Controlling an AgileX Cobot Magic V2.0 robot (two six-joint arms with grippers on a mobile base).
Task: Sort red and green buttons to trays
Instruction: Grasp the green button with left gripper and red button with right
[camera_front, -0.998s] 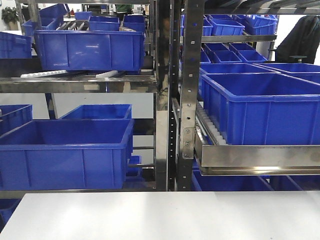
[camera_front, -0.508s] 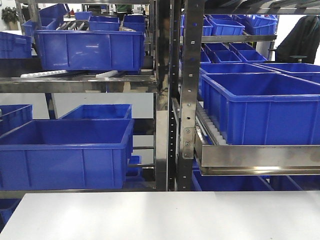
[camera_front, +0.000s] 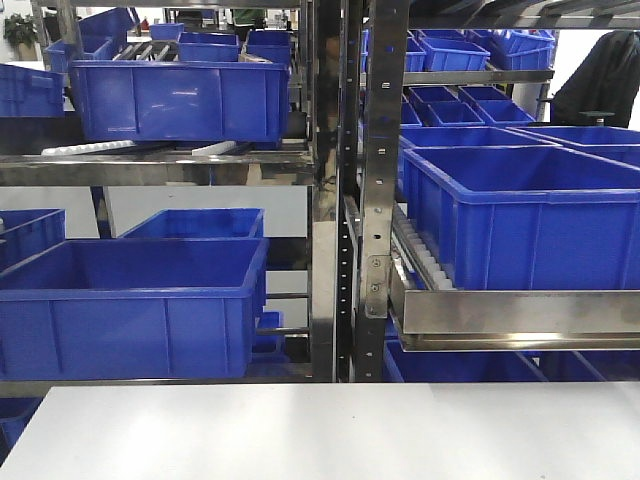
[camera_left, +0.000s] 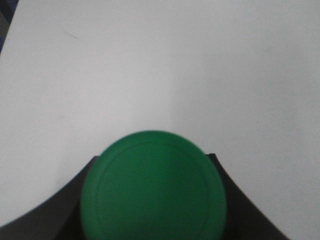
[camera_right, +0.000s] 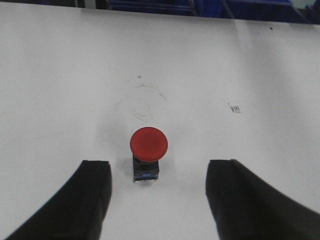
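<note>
Left hand (camera_left: 153, 158) clamped on green button (camera_left: 152, 197); the cap, blurred and close to the lens, hides the finger gap, with white desk (camera_left: 150, 60) beyond. Right hand (camera_right: 160, 167) fingers spread apart, red button (camera_right: 149, 142) upright on desk between them, untouched; faint scuff (camera_right: 142, 102) just past it. Blue crates (camera_front: 130, 300) on steel rack (camera_front: 330, 200) behind desk.

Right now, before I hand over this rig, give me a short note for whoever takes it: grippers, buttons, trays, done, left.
Left gripper: looks shut on the green button, white table beyond.
Right gripper: open, straddling the red button, which stands upright on the table, not touched.
Trays: in no view.
Done: green button apparently gripped.
Left: grip the red one, place each button in its matching tray.
</note>
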